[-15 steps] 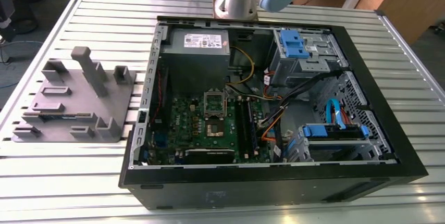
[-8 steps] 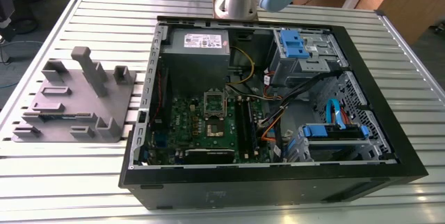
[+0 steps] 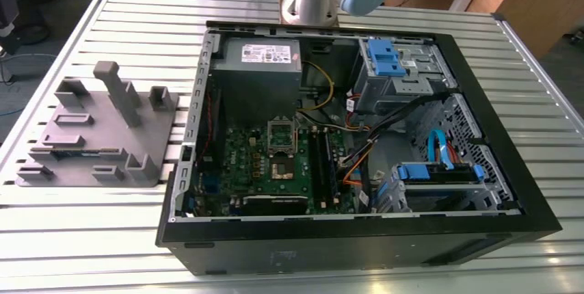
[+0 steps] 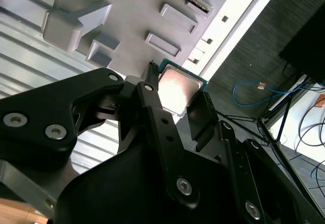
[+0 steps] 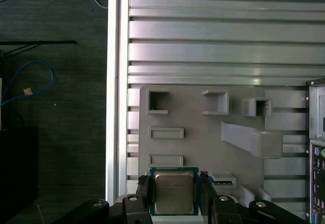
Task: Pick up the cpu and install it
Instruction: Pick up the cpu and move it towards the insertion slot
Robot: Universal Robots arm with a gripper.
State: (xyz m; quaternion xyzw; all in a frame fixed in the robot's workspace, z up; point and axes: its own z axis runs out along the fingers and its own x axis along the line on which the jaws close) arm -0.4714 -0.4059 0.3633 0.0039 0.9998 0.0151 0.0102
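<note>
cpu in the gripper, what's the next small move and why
Probably carry it across toward the computer case: the gripper looks shut on the cpu, already lifted well clear of the grey tray, and the socket on the green board looks open.

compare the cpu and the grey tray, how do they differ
Size: the cpu is small and square; the grey tray is far larger.
Surface: the cpu has a shiny metal top with a green rim; the tray is matte plastic with raised blocks and pockets.
Pose: the cpu is clamped in the gripper; the tray lies on the slatted table.
Both are greyish.
</note>
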